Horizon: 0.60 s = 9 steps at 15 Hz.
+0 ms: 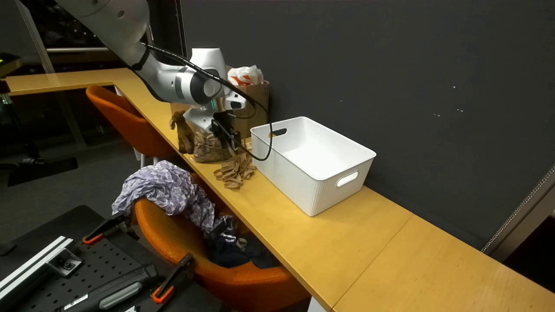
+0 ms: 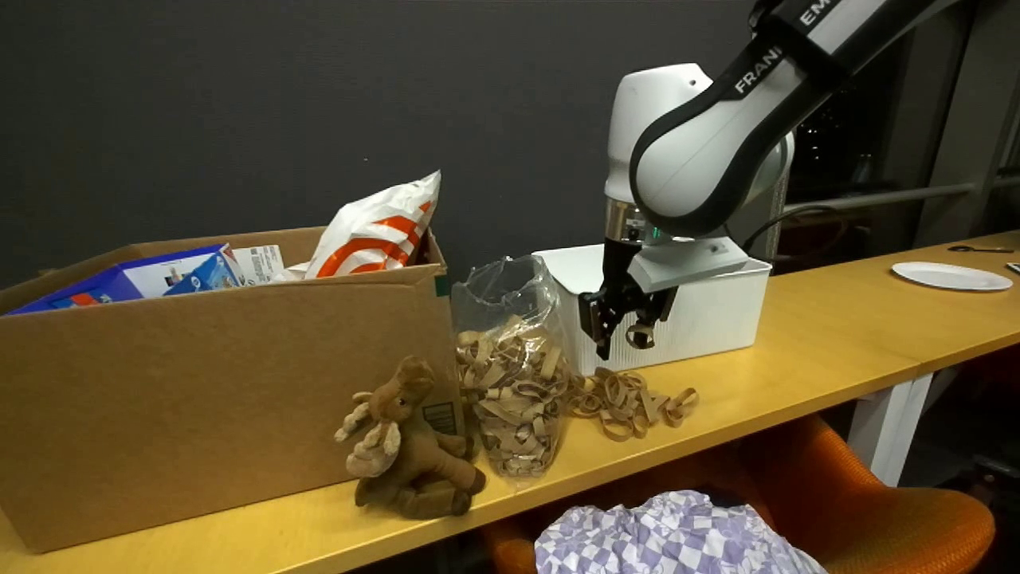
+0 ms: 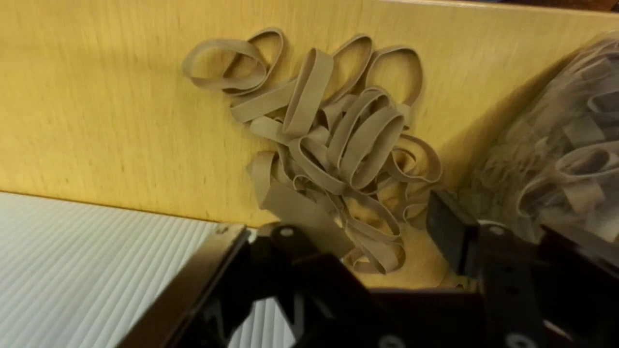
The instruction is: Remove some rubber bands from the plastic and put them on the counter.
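My gripper (image 2: 623, 343): wide, rubber band (image 3: 309, 220) looped on one finger (image 3: 290, 239)!
Loose rubber bands (image 3: 370, 137): heaped below me on the counter (image 3: 121, 121)!

Part office, part robot lab

This looks like an office that shares its room with lab gear. A long wooden table (image 1: 347, 260) runs along a plain dark wall (image 1: 390, 65), and orange chairs (image 1: 130, 125) stand at its edge, one with a patterned cloth (image 1: 162, 186) draped over its back: that much says office. The lab side shows in the white robot arm (image 2: 701, 175) stretched over the table and, in an exterior view, in a black board (image 1: 113, 260) with rows of holes, bearing clamps (image 1: 105, 226) and a metal rail (image 1: 34, 262).
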### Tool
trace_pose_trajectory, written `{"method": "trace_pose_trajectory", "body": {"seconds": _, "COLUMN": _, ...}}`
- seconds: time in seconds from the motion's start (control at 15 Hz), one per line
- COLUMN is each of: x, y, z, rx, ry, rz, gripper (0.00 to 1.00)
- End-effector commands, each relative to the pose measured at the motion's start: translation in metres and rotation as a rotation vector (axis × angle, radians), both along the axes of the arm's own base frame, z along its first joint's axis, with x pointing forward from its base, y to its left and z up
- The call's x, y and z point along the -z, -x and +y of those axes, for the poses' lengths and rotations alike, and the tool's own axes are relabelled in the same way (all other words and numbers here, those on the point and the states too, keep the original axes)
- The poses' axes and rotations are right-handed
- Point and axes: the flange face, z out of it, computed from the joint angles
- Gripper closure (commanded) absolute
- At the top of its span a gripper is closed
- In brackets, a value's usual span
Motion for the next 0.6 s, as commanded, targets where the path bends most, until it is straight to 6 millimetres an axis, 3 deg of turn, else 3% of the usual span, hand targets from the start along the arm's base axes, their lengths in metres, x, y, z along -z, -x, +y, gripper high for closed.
{"method": "trace_pose_trajectory", "body": {"seconds": 0.0, "x": -0.015, "y": 0.014, "z": -0.001, "rx": 0.028, "ry": 0.011, "rz": 0.017, "gripper": 0.66}}
{"method": "trace_pose_trajectory", "body": {"seconds": 0.33, "x": -0.025, "y": 0.016, "z": -0.006, "rx": 0.045, "ry": 0.012, "rz": 0.016, "gripper": 1.0}}
{"method": "trace_pose_trajectory", "body": {"seconds": 0.4, "x": -0.024, "y": 0.015, "z": -0.008, "rx": 0.051, "ry": 0.012, "rz": 0.022, "gripper": 0.99}}
{"method": "trace_pose_trajectory", "body": {"seconds": 0.47, "x": -0.022, "y": 0.014, "z": -0.01, "rx": 0.056, "ry": 0.01, "rz": 0.03, "gripper": 0.67}}
{"method": "trace_pose_trajectory", "body": {"seconds": 0.53, "x": -0.02, "y": 0.014, "z": -0.013, "rx": 0.062, "ry": 0.009, "rz": 0.038, "gripper": 0.71}}
